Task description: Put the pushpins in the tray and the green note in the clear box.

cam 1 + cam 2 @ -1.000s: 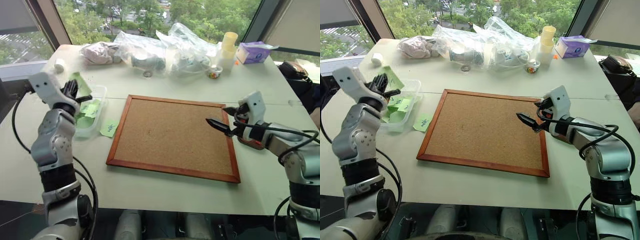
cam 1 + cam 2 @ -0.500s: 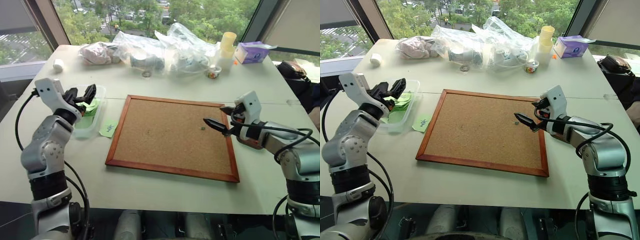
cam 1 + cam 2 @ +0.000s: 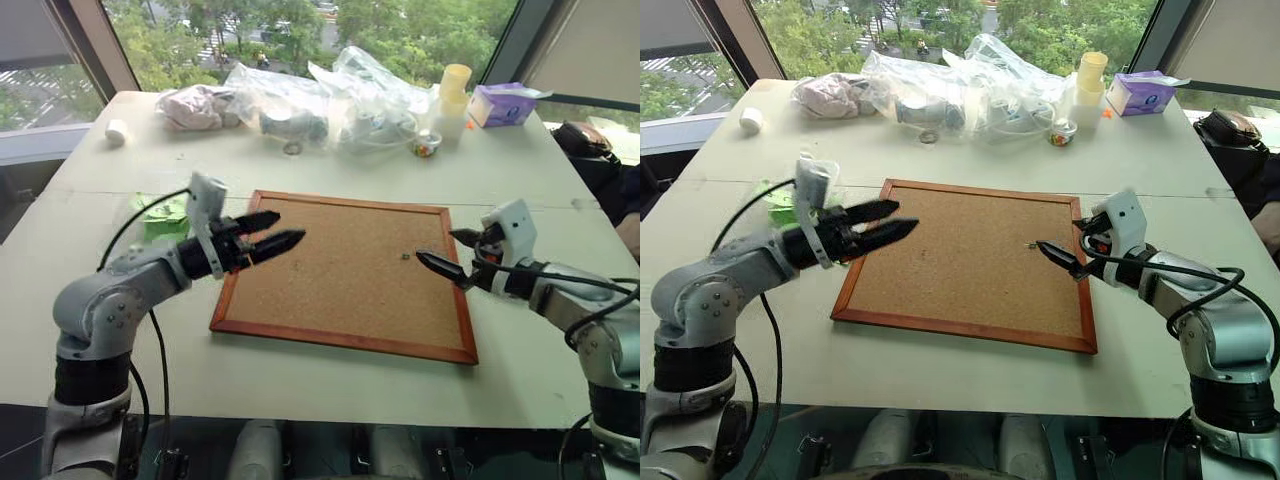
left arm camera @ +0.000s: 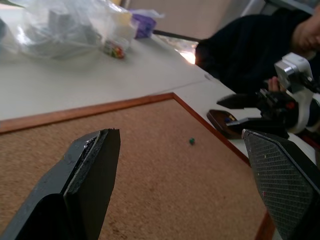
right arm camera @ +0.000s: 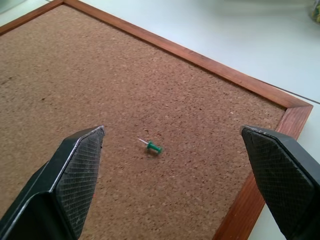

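My left gripper (image 3: 268, 232) hangs wide open and empty over the left part of the cork board (image 3: 340, 300). My right gripper (image 3: 452, 254) is spread wide too, at the board's right edge, with a green pushpin (image 5: 153, 147) lying on the cork between its fingers. The tray (image 4: 227, 123) sits beneath it. Green notes (image 3: 165, 212) lie in the clear box (image 3: 143, 207) beyond my left arm.

Left gripper (image 3: 276, 229), right gripper (image 3: 448, 256) wide apart
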